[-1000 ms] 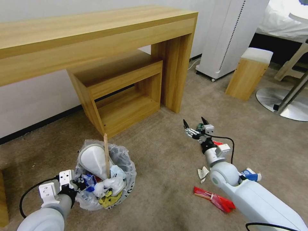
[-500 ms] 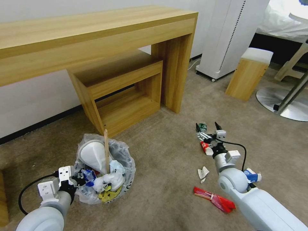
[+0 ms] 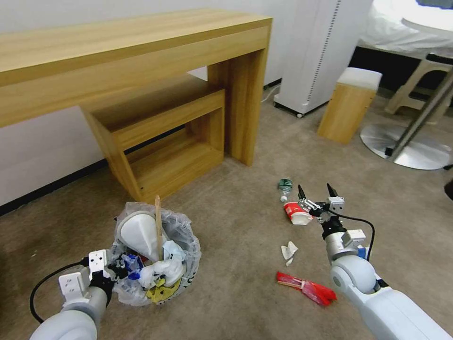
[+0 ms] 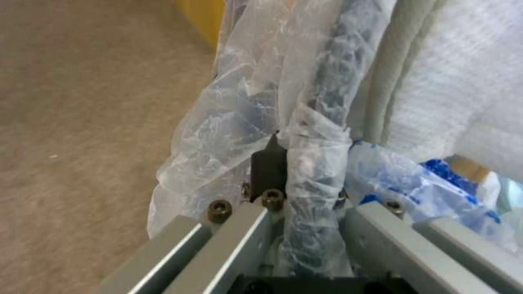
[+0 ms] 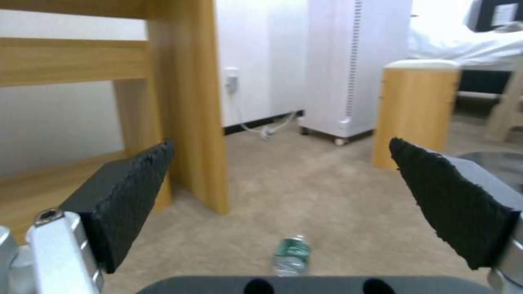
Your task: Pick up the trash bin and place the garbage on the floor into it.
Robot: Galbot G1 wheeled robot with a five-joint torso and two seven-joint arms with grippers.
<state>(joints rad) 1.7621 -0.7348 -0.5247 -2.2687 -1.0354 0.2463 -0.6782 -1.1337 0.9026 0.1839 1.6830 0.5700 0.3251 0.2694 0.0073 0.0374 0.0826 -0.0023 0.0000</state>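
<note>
Beige floor (image 3: 245,264), frame centre: right gripper (image 3: 319,191) spread above the paper bowl (image 3: 295,212), left gripper (image 3: 107,269) clamping the trash bin (image 3: 188,264); descent needed.

We see bare carpet (image 3: 245,222) between the bin (image 3: 153,252) and the bowl (image 3: 296,212); beyond the bowl a bottle (image 3: 284,184), then the desk leg (image 3: 243,108) and stool (image 3: 348,104) block passage.

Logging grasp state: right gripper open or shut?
Open. The right gripper hangs empty above the red-white paper bowl; its black pads stand wide apart.
</note>
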